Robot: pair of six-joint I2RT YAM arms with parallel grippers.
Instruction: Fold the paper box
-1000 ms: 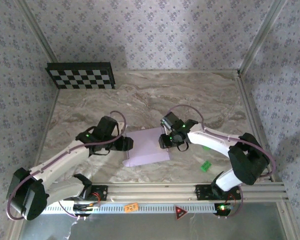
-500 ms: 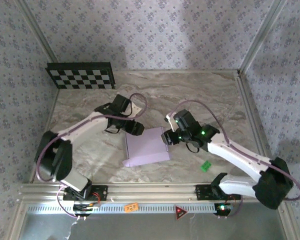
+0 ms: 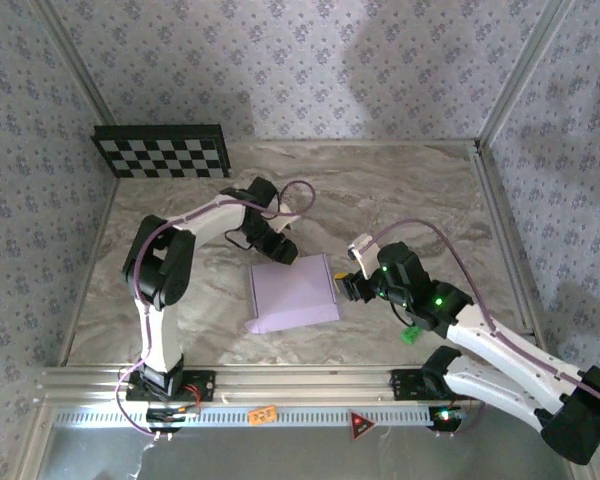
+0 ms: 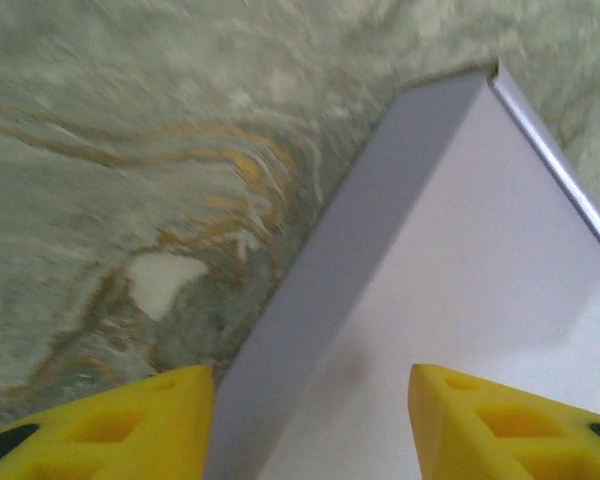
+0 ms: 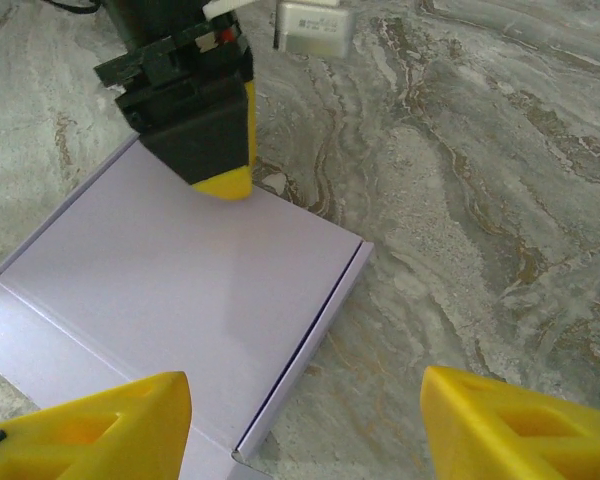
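The box [image 3: 292,292] lies near the middle of the table [image 3: 400,200]. It looks like a shallow, closed shape, with a flap [image 3: 290,320] lying loose and flat along its 6 o'clock edge. In the right wrist view a dark seam runs down one side wall, so the lid may not be fully seated there.

The left gripper [image 3: 280,252] sits at the box's 12 o'clock edge. Its fingers are apart and hold nothing: one hangs over the marble, the other over the lid, with the box wall running between them. The right gripper [image 3: 348,286] is at 3 o'clock, just beside the box, jaws wide and empty.

The main risk is that nothing pins the box. A push from either side would likely slide the light card across the smooth marble instead of creasing it. If the left fingers close across the wall at an angle, they could crush or dent the thin card. If the right gripper drops onto the lid, the lid may bow inward. If the loose flap is lifted with no counter-hold, the lid could spring open.

A green block [image 3: 411,333] lies at 4 o'clock, near the right arm's sweep, and could be knocked.
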